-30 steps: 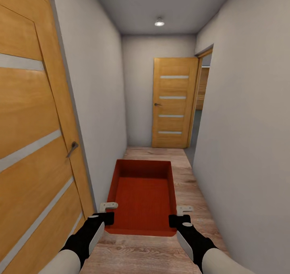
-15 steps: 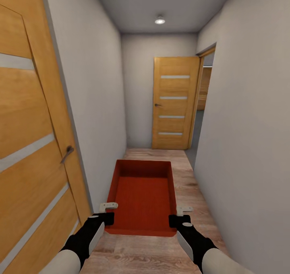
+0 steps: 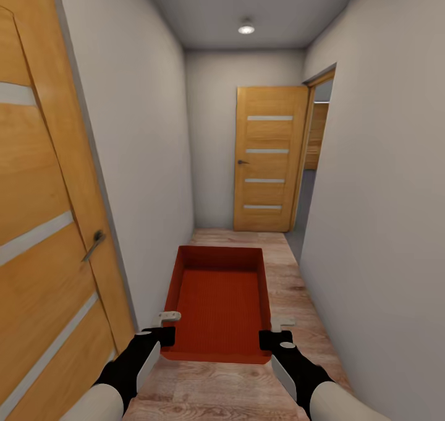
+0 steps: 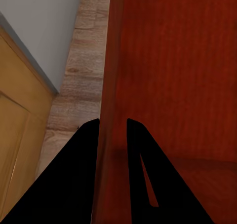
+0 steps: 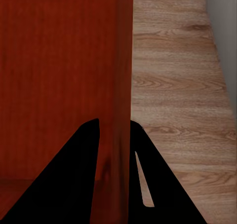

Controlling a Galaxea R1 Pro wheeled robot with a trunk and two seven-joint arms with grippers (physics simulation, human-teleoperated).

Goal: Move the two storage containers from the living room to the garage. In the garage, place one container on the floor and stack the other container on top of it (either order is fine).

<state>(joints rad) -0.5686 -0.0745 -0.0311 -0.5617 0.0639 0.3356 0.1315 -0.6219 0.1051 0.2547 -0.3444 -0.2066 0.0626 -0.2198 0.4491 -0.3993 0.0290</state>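
The robot stands in a narrow hallway with grey-white walls, holding one orange-red storage container point(image 3: 217, 303) out in front of it, above the wood-plank floor point(image 3: 296, 297). The container is open at the top, its ribbed flat bottom and four straight walls in plain sight, and its long sides run away from the robot down the corridor. The left gripper point(image 3: 163, 327) clamps the container's left wall at the near corner; in the left wrist view the two black fingers point(image 4: 79, 174) sit one on each side of that thin red wall (one inside the box, one outside), drawn in narrow against it. The right gripper point(image 3: 274, 331) does the same at the near right corner, and the right wrist view shows its fingers point(image 5: 81, 174) straddling the right wall, with plank flooring on the outer side. Both black forearms reach in from the bottom of the head view, roughly level with each other. A wooden door point(image 3: 43, 223) with pale horizontal strips and a metal lever handle point(image 3: 94, 244) stands just beside the robot on its left. At the far end of the hallway a second matching door point(image 3: 267, 158) stands swung open against the end wall, and beside it on the right an open doorway point(image 3: 312, 155) leads off. A round ceiling light point(image 3: 246, 29) glows overhead.
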